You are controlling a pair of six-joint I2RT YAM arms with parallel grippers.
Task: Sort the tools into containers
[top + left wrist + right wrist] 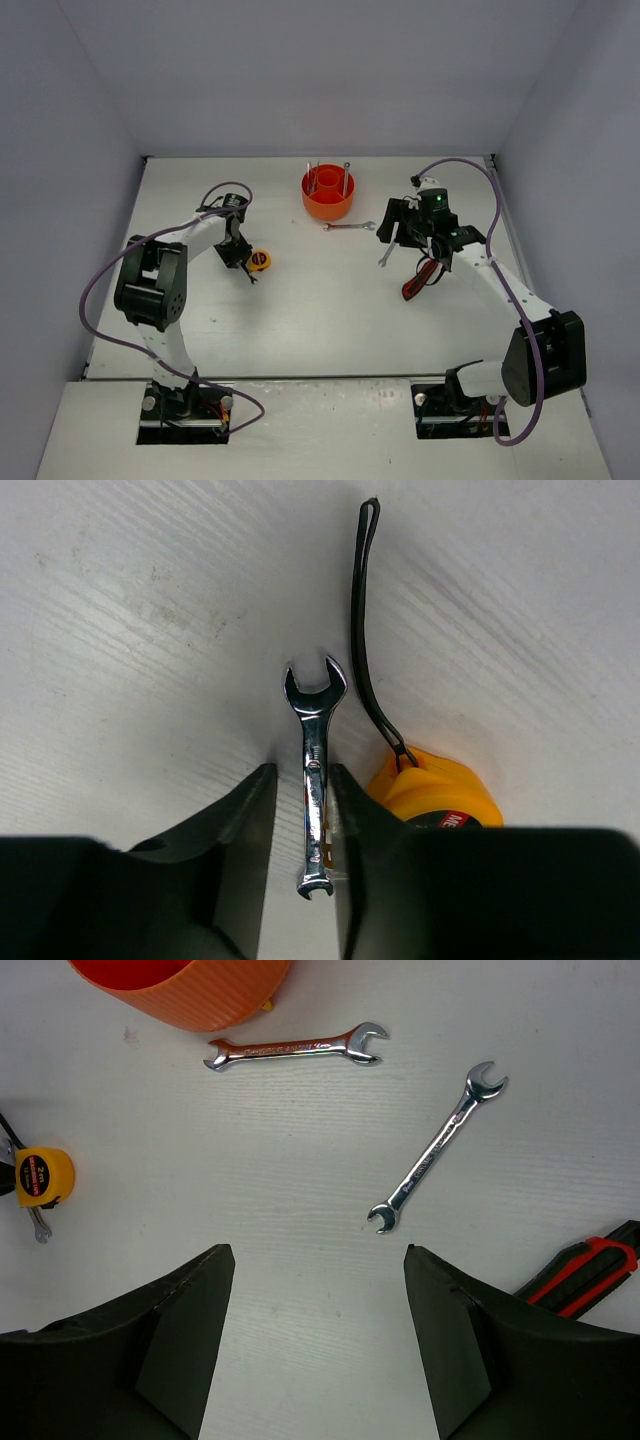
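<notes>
My left gripper [303, 775] is low over the table with its jaws narrowed around a small silver wrench [315, 780]. The right finger touches it and a gap shows on the left. The yellow-black tape measure [435, 795] lies just right of it, also in the top view [259, 261]. My right gripper [320, 1255] is wide open and empty above bare table. Ahead of it lie two wrenches [438, 1147] [296, 1048]. The red-black utility knife [580, 1272] lies at its right. The orange tub [327, 205] holds a wrench [346, 172] and thin tools standing upright.
The tape measure's black strap [362, 630] trails away from the left gripper. Grey walls close the table [300, 320] at the back and both sides. The right arm's cable loops over the back right corner.
</notes>
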